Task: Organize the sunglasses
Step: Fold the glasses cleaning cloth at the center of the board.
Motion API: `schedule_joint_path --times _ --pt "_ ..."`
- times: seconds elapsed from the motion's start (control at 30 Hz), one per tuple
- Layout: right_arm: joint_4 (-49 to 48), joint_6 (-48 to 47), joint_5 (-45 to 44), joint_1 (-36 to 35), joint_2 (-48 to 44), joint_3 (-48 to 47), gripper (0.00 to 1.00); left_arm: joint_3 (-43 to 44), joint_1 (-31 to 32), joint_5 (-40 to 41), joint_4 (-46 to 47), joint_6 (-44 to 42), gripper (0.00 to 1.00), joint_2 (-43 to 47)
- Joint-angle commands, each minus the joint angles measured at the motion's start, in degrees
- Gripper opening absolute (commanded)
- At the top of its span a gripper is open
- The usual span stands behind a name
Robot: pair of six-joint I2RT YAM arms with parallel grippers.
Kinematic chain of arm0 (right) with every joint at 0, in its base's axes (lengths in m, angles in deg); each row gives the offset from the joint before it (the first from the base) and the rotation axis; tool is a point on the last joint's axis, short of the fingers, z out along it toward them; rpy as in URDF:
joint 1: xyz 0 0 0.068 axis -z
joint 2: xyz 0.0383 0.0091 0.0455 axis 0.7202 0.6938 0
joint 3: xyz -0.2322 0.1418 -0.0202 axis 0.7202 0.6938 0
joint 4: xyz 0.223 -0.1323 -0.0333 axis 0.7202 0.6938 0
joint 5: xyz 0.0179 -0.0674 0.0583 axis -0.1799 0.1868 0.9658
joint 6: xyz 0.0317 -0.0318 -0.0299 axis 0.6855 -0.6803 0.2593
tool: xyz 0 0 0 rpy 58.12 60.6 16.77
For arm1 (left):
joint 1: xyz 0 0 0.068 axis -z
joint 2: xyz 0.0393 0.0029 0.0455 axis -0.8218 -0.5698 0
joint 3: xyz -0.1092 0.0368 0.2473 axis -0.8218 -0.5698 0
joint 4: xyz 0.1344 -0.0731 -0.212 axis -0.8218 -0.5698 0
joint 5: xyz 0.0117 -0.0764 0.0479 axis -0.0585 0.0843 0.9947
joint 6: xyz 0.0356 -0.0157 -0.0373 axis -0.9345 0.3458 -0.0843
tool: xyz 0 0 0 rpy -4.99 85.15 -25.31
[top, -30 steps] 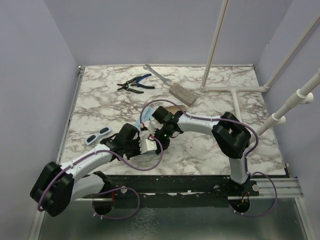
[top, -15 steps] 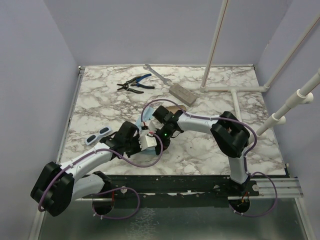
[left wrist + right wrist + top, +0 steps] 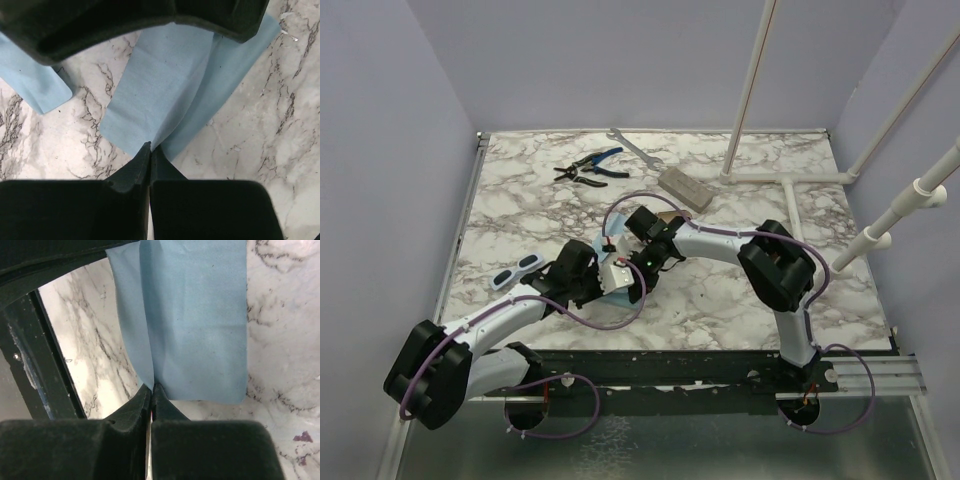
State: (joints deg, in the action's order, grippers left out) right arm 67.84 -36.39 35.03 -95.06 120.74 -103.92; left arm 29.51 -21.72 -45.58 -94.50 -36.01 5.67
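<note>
Your left claw (image 3: pixel 150 152) is pressed together on a corner of the light blue cloth (image 3: pixel 160 85). In the left wrist view its two tips meet with no gap, and the fabric fans out ahead of them in overlapping folds. A separate flap lies off to the claw's left on the marble worktop (image 3: pixel 740 290).

Your right claw (image 3: pixel 152 390) is likewise closed, pinching the same cloth. In the right wrist view a broad panel with one long crease runs straight away from its tips. The dark front rail of the worktop sits to that claw's left.

From above, the two claws sit almost touching each other near the middle of the worktop, with the cloth bunched between and under them.

The sunglasses (image 3: pixel 667 213) are in neither claw. They show as a pale frame with two dark lenses on the marble, off to the left claw's left. A small brownish shape lies between the right claw and the grey case (image 3: pixel 684 189), which is further out on the same side.

Blue-handled pliers (image 3: pixel 590 166) and a wrench (image 3: pixel 633 146) lie well beyond both claws.
</note>
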Motion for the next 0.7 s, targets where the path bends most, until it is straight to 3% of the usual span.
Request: schedule_joint_path --times 0.0,0.1,0.23,0.53,0.67 --pt "-1.0 0.7 -2.2 0.3 2.7 -2.2 0.06 -1.4 -0.5 1.1 1.9 -0.5 0.07 -0.4" --pt "-1.1 0.7 -3.5 0.4 3.2 -2.7 0.11 -1.9 -0.5 0.8 2.2 -0.8 0.25 -0.3" --pt "-0.3 0.4 -4.9 0.5 3.5 -3.3 0.16 -1.9 -0.5 0.9 2.2 -0.9 0.35 0.0" --pt "0.0 0.4 -7.8 0.8 2.5 -3.8 0.23 -0.6 -2.0 2.4 2.2 -2.2 0.38 0.5" --pt "-0.7 0.3 -8.6 1.0 2.3 -4.0 0.20 -0.6 -2.9 2.0 1.9 -2.8 0.38 0.9"
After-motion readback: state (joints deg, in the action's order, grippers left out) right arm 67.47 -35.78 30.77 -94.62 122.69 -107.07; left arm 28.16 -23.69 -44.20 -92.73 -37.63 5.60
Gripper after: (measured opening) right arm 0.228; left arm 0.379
